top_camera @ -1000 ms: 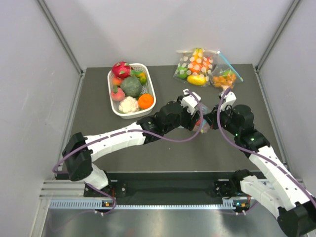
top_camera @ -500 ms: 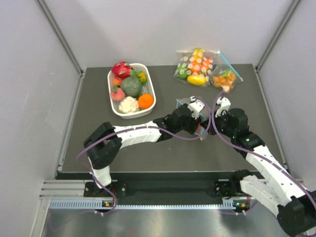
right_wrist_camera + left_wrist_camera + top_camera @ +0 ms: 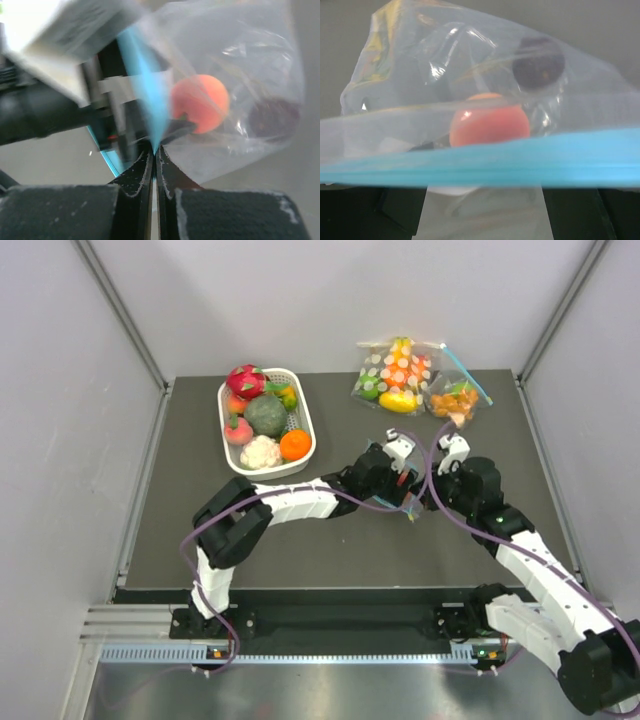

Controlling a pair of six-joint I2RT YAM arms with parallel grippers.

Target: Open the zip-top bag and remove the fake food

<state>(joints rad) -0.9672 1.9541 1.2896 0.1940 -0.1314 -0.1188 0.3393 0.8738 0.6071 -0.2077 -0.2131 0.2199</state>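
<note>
The zip-top bag [image 3: 410, 505] hangs between my two grippers at the middle right of the table. My right gripper [image 3: 154, 150] is shut on its teal zip strip [image 3: 150, 95], also seen from above [image 3: 428, 492]. My left gripper [image 3: 485, 187] has its jaws apart, with the zip strip [image 3: 485, 165] lying across them and clear plastic between them; its tips are hidden. From above it [image 3: 400, 483] is right next to the bag. Inside the bag are an orange-pink peach [image 3: 489, 125] [image 3: 200, 102] and a blurred dark red piece [image 3: 539, 62].
A white basket [image 3: 309, 420] at the back left holds a dragon fruit [image 3: 246, 380], cabbage, cauliflower, orange and other toys. A polka-dot bag [image 3: 395, 375] and a small bag of orange pieces [image 3: 455, 400] lie at the back right.
My left arm has folded at the elbow and its gripper has moved down, up against the bag. My right gripper has shifted slightly down, holding the zip strip throughout.
</note>
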